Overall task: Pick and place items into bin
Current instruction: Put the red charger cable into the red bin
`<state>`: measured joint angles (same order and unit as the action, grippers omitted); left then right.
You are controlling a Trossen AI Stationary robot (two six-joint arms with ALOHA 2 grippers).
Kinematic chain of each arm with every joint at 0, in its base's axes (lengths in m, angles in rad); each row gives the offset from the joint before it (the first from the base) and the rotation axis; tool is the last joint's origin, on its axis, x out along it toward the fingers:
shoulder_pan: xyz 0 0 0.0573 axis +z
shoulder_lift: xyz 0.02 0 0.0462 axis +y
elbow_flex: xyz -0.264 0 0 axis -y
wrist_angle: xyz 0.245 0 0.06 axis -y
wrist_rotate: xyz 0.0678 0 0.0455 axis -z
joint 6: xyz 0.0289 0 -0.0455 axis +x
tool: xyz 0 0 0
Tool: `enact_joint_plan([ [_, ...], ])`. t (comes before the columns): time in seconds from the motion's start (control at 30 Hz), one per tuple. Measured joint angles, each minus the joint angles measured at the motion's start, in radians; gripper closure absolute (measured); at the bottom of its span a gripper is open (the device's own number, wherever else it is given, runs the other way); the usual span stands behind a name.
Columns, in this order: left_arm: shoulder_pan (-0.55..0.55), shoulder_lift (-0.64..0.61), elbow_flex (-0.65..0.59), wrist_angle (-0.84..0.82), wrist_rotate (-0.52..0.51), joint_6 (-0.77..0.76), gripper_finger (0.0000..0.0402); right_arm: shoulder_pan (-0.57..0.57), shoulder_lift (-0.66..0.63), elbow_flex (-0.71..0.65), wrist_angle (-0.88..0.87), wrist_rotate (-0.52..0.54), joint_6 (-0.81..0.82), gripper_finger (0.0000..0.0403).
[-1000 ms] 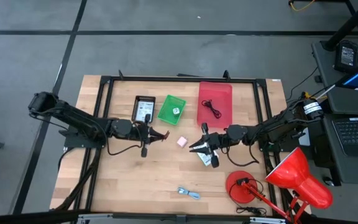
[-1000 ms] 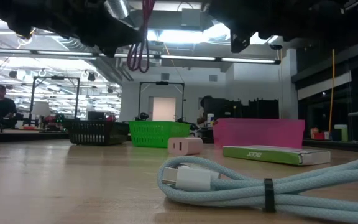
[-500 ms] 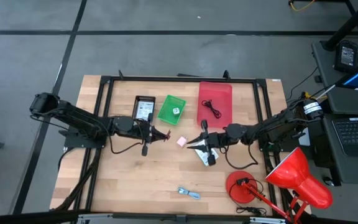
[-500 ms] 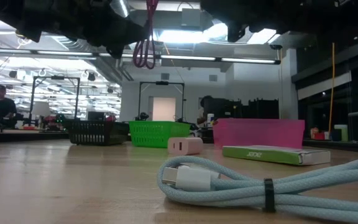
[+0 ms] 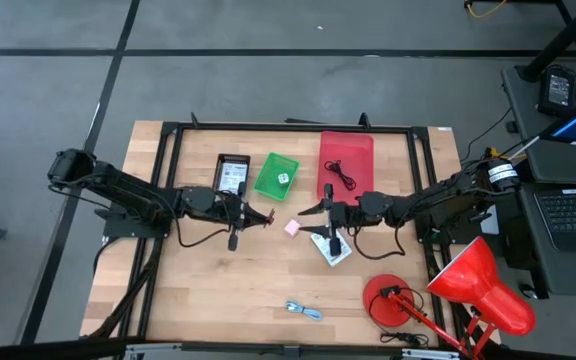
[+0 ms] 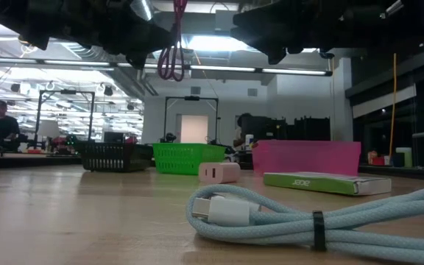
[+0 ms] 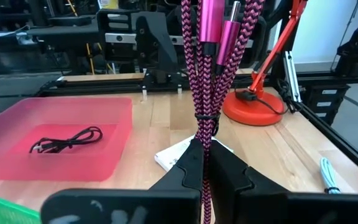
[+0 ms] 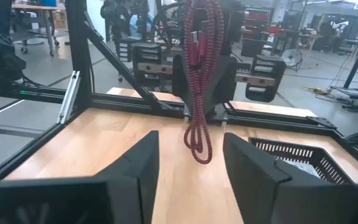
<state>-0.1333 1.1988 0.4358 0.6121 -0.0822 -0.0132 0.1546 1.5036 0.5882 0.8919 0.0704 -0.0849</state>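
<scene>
My left gripper (image 5: 256, 215) hovers level over the table's middle, shut on a bundled red braided cord (image 7: 204, 93), which also shows in the low view (image 6: 171, 65). My right gripper (image 5: 313, 212) is open and faces it from the right, its fingers (image 8: 135, 177) apart, with the cord (image 8: 197, 87) beyond them. A pink cube (image 5: 292, 227) and a white printed packet (image 5: 331, 249) lie flat on the wood. A blue-white cable (image 5: 303, 311) lies coiled near the near edge. The pale die (image 5: 282, 179) sits in the green bin, a black cord (image 5: 343, 176) in the red bin. My left gripper pinches the red cord bundle between its two fingers (image 7: 185, 171), at a spot partway along the bundle (image 7: 204, 144). The fingers come level from the table's left. The cord is lifted clear. Its plug ends (image 7: 213, 25) stand above the fingers and a loop (image 8: 199, 146) hangs below.
Three bins stand along the far side: a black one (image 5: 232, 176) holding a packet, a green one (image 5: 264, 180) and a red one (image 5: 360, 150). A red desk lamp (image 5: 473, 285) occupies the near right corner. Bare wood lies at the near left.
My right gripper has shifted a little toward the far edge, ending level and facing the hanging cord. The packet stays flat on the wood. My left gripper keeps its hold on the cord.
</scene>
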Motion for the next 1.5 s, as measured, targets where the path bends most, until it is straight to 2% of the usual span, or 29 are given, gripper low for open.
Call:
enact_joint_plan([
  [0.2,0.0,0.032,0.0,0.071,-0.002,0.0,0.0398,-0.001,0.0,0.0,0.007,0.0,-0.004,0.0219],
  [0.47,0.0,0.188,0.045,0.195,-0.005,0.002,0.0398,-0.001,0.026,0.03,0.028,0.0,0.026,0.0211],
  [0.83,-0.002,0.275,0.128,0.191,-0.003,0.027,0.0398,-0.008,0.157,0.142,0.02,0.052,0.023,0.0214],
  [1.3,-0.004,0.272,0.128,0.177,-0.003,0.027,0.0398,-0.008,0.158,0.146,0.001,0.049,0.021,0.0267],
  [1.5,-0.004,0.272,0.128,0.177,-0.005,0.027,0.0398,-0.007,0.158,0.146,0.001,0.042,-0.009,0.0328],
])
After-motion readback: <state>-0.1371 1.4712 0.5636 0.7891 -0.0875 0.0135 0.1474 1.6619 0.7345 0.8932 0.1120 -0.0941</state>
